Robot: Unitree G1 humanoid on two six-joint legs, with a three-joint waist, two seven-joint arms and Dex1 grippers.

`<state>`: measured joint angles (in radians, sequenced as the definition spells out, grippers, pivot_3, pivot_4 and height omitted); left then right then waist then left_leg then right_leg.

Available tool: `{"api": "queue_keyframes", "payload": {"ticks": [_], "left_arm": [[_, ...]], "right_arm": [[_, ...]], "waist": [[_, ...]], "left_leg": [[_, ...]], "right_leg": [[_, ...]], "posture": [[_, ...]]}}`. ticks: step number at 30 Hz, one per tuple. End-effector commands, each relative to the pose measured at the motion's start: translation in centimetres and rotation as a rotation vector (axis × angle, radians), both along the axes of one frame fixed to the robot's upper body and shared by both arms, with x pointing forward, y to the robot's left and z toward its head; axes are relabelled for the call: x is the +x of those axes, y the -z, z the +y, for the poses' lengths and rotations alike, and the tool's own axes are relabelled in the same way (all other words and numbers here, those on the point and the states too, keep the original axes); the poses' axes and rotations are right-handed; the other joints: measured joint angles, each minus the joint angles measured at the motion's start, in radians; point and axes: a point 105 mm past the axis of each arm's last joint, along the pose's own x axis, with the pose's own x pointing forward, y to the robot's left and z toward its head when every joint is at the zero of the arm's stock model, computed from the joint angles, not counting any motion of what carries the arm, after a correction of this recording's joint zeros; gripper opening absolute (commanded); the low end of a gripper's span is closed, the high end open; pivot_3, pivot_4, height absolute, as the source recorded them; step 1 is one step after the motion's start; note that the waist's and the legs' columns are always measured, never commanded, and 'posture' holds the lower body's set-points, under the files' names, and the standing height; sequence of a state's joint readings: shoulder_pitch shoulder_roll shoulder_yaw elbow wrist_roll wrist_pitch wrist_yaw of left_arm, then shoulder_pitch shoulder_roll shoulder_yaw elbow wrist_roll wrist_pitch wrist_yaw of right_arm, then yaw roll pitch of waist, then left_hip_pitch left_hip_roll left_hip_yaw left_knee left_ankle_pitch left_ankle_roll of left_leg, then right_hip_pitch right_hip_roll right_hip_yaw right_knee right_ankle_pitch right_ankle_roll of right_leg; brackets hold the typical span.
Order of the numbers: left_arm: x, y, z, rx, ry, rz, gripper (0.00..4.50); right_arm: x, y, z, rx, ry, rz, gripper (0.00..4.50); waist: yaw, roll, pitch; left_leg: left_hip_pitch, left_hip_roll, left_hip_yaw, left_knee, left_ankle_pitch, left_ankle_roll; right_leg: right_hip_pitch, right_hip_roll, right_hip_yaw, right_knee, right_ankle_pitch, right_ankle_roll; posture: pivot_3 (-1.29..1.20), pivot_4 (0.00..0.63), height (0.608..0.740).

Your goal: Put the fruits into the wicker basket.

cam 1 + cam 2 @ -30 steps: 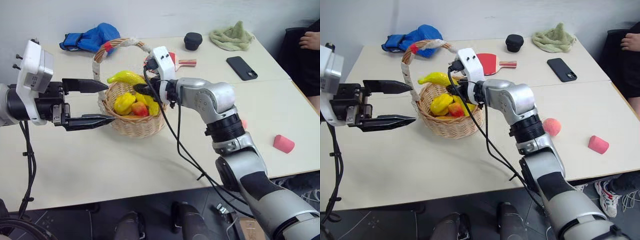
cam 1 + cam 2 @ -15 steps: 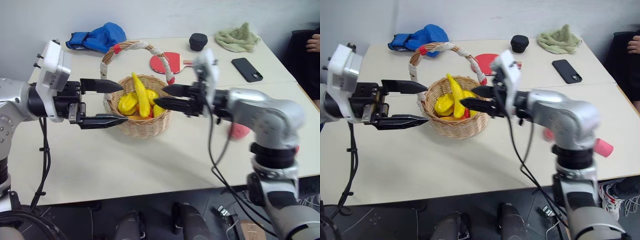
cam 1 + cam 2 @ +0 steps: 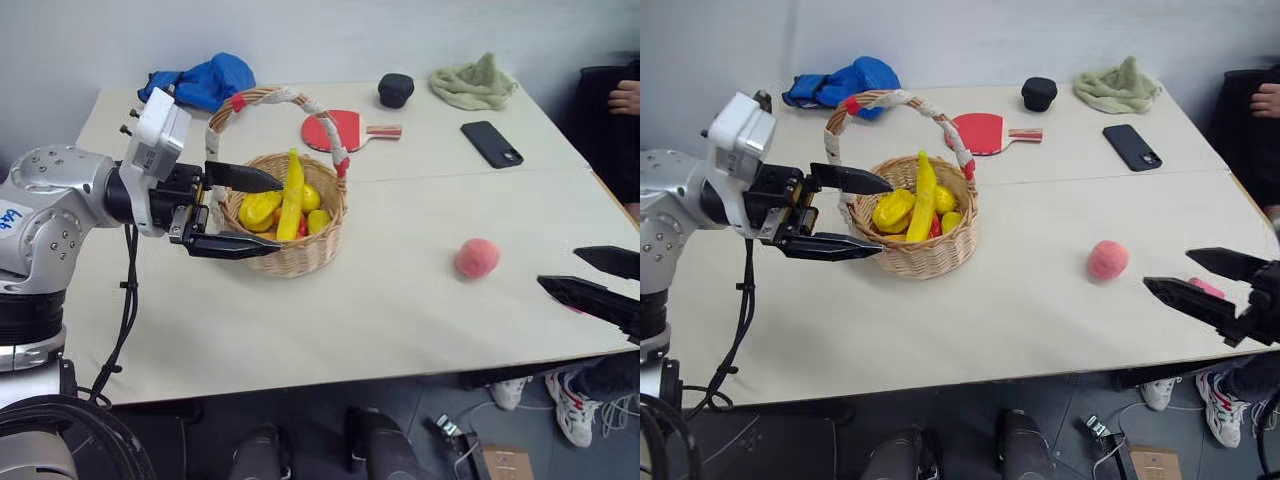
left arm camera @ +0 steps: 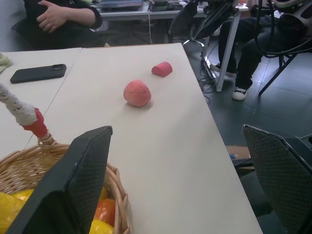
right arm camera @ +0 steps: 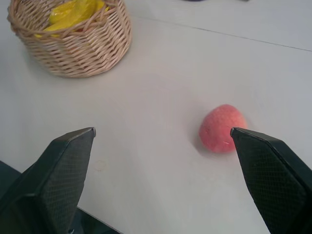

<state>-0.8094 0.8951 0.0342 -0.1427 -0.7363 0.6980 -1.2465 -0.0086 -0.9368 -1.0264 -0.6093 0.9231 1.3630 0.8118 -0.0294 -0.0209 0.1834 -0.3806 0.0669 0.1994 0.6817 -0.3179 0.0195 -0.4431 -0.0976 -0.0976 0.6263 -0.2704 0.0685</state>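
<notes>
basket: wicker basket (image 3: 925, 245) on the worktop (image 3: 970, 310), banana (image 3: 924, 195) upright inside
peach: peach (image 3: 1107, 259) on the worktop, well apart from the basket
left claw: left claw (image 3: 860, 212) released, straddling the basket's rim
right claw: right claw (image 3: 1210, 285) released, empty, near the peach

The wicker basket (image 3: 923, 236) sits on the table (image 3: 970, 310) right at the left gripper (image 3: 845, 213), its rim between the spread fingers, banana (image 3: 924, 195) standing in it among other fruits. The peach (image 3: 1107, 259) lies well off toward the right gripper (image 3: 1203, 281), just ahead of its fingers. Beyond the basket: paddle (image 3: 985, 132), phone (image 3: 1135, 147), cloth (image 3: 1117, 86), glove (image 3: 845, 80).
</notes>
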Motion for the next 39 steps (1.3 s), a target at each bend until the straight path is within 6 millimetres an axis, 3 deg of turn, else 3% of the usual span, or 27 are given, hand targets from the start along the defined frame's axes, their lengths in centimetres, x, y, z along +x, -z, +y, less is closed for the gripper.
{"api": "queue_keyframes", "payload": {"ticks": [1,6,13,18,26,29,33,38,39], "left_arm": [[-0.2,-0.7,-0.5,-0.003,0.022,-0.045,4.5],[-0.5,-0.6,-1.3,-0.008,0.034,-0.057,4.5],[-0.7,-0.6,-1.1,0.013,0.004,-0.064,4.5],[-0.9,-0.8,-0.7,0.017,-0.017,-0.068,4.5],[-1.2,-1.2,-0.4,0.025,-0.045,-0.075,4.5],[-1.1,-1.3,-0.3,0.022,-0.052,-0.079,4.5],[-0.6,-1.4,0.3,0.009,-0.1,-0.076,4.5],[-0.1,-1.5,2.6,-0.022,-0.216,-0.054,4.5],[0.0,-1.4,3.4,-0.015,-0.247,-0.053,4.5]], "right_arm": [[2.0,1.0,-1.5,-0.013,0.132,-0.05,4.43],[7.0,5.3,-4.2,-0.028,0.356,-0.025,4.43],[11.9,6.8,-2.0,0.074,0.324,-0.031,4.43],[13.7,8.0,-1.1,0.116,0.321,0.001,4.43],[14.7,10.3,-0.4,0.132,0.327,0.069,4.43],[14.7,9.6,0.0,0.153,0.298,0.042,3.86],[13.2,5.7,3.0,0.202,0.09,-0.099,2.76],[9.3,2.5,10.4,0.232,-0.325,-0.129,2.69],[8.8,1.5,12.9,0.241,-0.426,-0.143,2.69]], "waist": [[0.0,0.0,0.0],[0.0,0.0,0.0],[-0.002,0.001,0.001],[0.002,0.001,0.001],[0.001,0.001,0.001],[0.0,0.001,0.001],[-0.001,0.001,0.001],[-0.003,0.002,0.001],[-0.005,0.001,0.001]], "left_leg": [[0.0,0.0,0.0,0.0,0.0,0.0],[0.0,-0.002,0.001,0.0,0.0,0.001],[-0.002,-0.001,0.003,0.0,0.002,-0.001],[-0.002,0.0,0.003,0.0,0.002,-0.001],[-0.003,-0.001,0.003,0.0,0.002,-0.001],[-0.003,-0.001,0.003,0.0,0.002,-0.001],[-0.003,0.0,0.003,0.0,0.002,-0.001],[-0.002,0.001,0.003,0.0,0.002,-0.001],[-0.002,0.001,0.003,0.0,0.002,-0.001]], "right_leg": [[0.0,-0.001,0.001,0.0,0.0,0.0],[-0.002,-0.001,0.002,0.001,0.001,0.001],[-0.004,0.001,0.003,0.002,0.0,0.001],[-0.004,0.001,0.003,0.002,0.0,0.001],[-0.004,0.001,0.003,0.002,0.0,0.001],[-0.004,0.001,0.003,0.002,0.0,0.001],[-0.004,0.001,0.003,0.002,0.0,0.001],[-0.005,0.002,0.003,0.003,0.0,0.001],[-0.005,0.002,0.003,0.003,0.0,0.001]], "posture": [[0.0,0.15,0.74],[0.0,0.15,0.74],[0.0,0.15,0.74],[0.0,0.15,0.74],[0.0,0.15,0.74],[0.0,0.15,0.74],[0.0,0.15,0.74],[0.0,0.15,0.74],[0.0,0.15,0.74]]}}
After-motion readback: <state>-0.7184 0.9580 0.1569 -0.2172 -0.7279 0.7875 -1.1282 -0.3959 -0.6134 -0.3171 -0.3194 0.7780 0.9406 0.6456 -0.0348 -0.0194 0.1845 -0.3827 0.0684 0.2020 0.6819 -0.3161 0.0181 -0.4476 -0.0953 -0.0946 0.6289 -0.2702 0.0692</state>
